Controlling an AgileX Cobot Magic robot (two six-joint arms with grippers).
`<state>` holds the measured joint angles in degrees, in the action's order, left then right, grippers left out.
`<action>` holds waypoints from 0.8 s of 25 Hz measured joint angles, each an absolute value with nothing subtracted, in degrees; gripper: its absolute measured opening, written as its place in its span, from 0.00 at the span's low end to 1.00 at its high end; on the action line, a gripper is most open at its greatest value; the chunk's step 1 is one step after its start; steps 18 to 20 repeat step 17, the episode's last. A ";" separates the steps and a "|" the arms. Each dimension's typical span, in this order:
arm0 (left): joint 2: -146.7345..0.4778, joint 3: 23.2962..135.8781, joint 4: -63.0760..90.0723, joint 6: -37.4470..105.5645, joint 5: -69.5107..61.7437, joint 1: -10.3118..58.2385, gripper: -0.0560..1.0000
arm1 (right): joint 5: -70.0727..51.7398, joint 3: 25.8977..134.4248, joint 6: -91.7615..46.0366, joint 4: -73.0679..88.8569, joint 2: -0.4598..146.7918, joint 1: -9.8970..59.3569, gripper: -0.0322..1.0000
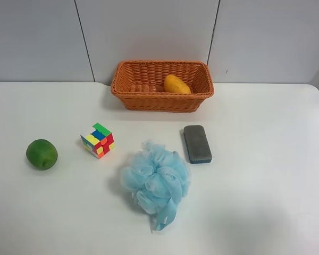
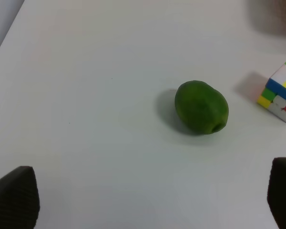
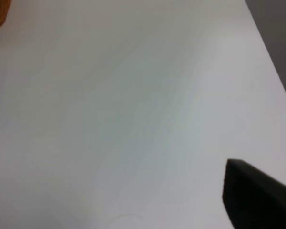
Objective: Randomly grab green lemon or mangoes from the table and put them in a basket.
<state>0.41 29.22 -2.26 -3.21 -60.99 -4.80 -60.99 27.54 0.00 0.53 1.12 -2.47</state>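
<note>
The round deep-green lemon (image 1: 41, 154) is seen lying on the white tabletop (image 1: 266, 202) near its left edge, beside a multicoloured puzzle cube (image 1: 98, 140). The oblong yellow-orange mango (image 1: 176, 84) is held in the orange woven wicker basket (image 1: 133, 98) at the far edge. The left gripper (image 2: 148, 200) is spread open, empty, short of the lemon; the right gripper is open and empty too.

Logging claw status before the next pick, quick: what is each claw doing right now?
Left claw: open, empty, green lemon ahead on the table.
Right claw: open, empty.
</note>
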 joint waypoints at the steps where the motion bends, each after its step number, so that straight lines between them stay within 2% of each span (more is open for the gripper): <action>1: 0.41 29.22 -2.26 -3.21 -60.99 -4.80 0.95 | -60.99 27.54 0.00 0.53 1.07 -2.47 0.93; 20: 0.41 29.22 -2.26 -3.21 -60.99 -4.80 0.95 | -60.91 27.54 0.00 0.53 -0.15 -1.54 0.93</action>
